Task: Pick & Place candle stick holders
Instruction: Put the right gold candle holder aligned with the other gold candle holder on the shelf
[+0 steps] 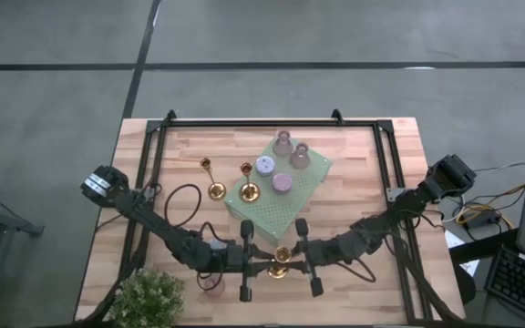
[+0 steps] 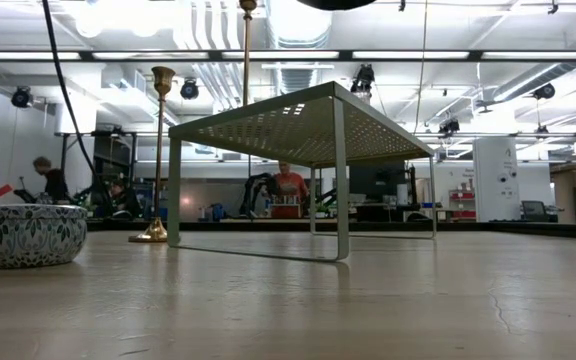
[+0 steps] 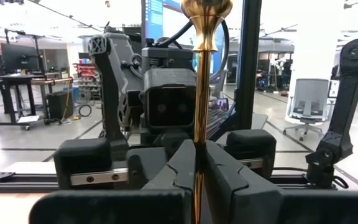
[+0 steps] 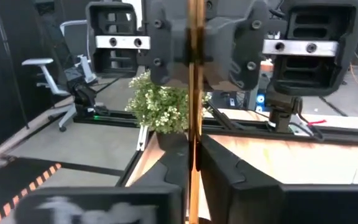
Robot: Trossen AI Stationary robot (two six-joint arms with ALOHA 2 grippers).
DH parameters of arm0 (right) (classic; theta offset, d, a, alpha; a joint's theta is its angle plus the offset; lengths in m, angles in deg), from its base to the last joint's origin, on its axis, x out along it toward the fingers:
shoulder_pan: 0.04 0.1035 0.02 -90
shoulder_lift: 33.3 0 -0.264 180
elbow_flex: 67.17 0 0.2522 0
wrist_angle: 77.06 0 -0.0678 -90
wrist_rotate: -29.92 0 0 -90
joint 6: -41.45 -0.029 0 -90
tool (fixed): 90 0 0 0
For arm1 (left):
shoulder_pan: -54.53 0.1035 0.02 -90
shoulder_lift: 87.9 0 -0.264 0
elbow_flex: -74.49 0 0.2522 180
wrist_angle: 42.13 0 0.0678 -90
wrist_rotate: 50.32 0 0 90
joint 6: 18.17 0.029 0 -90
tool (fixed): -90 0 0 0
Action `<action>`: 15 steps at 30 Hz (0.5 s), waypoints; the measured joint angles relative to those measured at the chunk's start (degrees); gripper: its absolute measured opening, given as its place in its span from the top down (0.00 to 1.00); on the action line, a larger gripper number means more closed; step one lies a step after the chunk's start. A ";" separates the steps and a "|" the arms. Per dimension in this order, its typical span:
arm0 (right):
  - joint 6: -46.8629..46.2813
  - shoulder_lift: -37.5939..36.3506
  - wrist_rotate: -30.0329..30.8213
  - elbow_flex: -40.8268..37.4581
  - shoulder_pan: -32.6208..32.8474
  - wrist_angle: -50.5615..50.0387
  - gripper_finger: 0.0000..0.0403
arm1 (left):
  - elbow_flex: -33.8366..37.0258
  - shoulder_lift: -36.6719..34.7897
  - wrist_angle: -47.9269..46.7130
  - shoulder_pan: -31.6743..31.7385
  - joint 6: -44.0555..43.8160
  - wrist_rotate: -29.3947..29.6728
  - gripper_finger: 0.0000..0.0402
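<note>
Candlesticks on and beside the green dotted block [image 1: 281, 187] — one gold candlestick [image 1: 281, 261] gripped by both arms

At the table's six o'clock edge, the left gripper [image 1: 247, 257] and right gripper [image 1: 310, 257] face each other, both clamped on that candlestick's stem. Two more gold candlesticks stand toward ten o'clock — one [image 1: 250, 189] on the block's corner, one [image 1: 215, 187] just beside it; squat pastel holders [image 1: 282, 182] sit on the block.
</note>
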 joint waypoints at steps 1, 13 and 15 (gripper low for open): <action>0.50 0.00 -0.05 0.00 -0.04 0.02 0.95 | 0.00 0.00 0.02 0.10 -0.11 -0.02 0.96; 1.67 -0.25 0.10 -0.04 -0.44 -0.26 0.97 | 0.02 -0.86 -0.61 -0.53 1.97 4.03 0.80; 1.68 -0.33 0.12 -0.05 -0.44 -0.49 0.97 | 0.02 -1.74 -2.12 -1.01 1.98 5.15 0.74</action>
